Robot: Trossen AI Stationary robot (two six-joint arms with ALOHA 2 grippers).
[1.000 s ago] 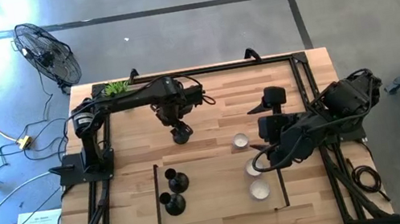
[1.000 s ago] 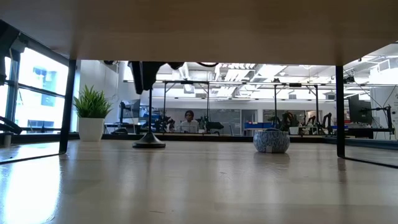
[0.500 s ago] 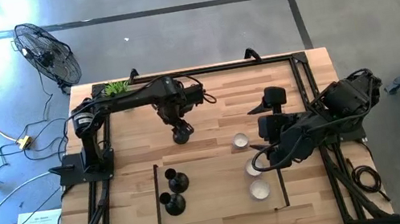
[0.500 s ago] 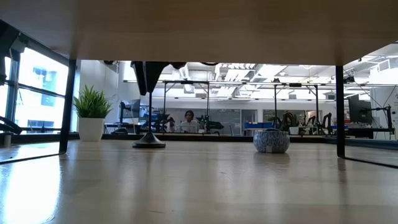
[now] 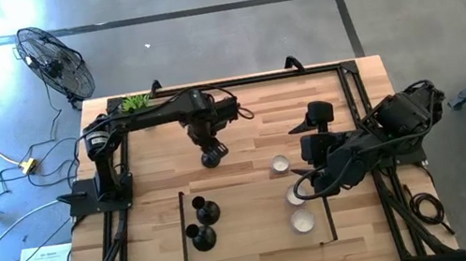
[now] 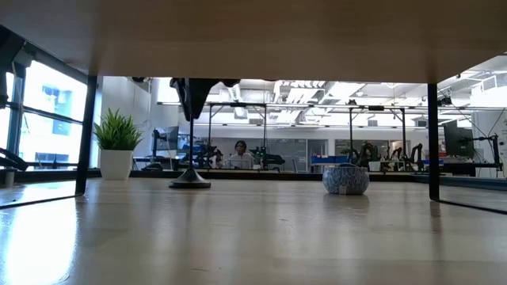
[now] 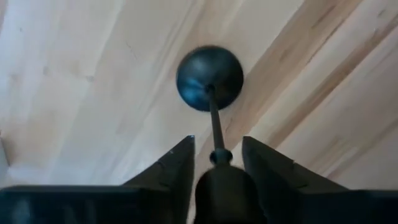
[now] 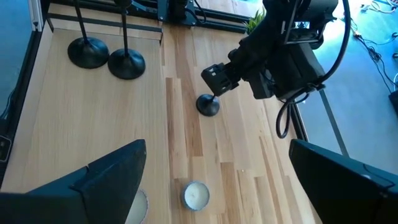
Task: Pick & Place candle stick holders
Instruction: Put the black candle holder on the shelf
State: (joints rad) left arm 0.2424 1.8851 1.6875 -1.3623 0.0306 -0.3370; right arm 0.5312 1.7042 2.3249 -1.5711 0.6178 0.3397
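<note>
A black candle stick holder (image 5: 211, 159) stands upright on its round base (image 7: 209, 78) at the middle of the table. My left gripper (image 5: 208, 144) points straight down over it, closing on its top. Two more candle stick holders (image 5: 207, 213) (image 5: 203, 239) stand on their bases at the near left, also seen in the right wrist view (image 8: 87, 53) (image 8: 127, 62). My right gripper (image 8: 227, 186) waits open above the table's right side, holding nothing. My left gripper comes from above, fingers (image 7: 180, 165) pointing down along the stem, one on each side of the holder's top end (image 7: 222, 183). The dark top fills the gap between them. The holder stays upright with its base on the table (image 6: 190, 181).
Three white tea lights (image 5: 280, 163) (image 5: 295, 196) (image 5: 302, 221) lie near my right gripper. A small green plant (image 5: 135, 101) stands at the far left corner. Thin black frame rails (image 5: 184, 229) (image 5: 330, 218) run across the table. Bare wood lies between the holders and the tea lights.
My left gripper's fingers have drawn together around the top of the holder's stem, as the low view shows. The arm has kept its place, and the holder still stands on the table.
</note>
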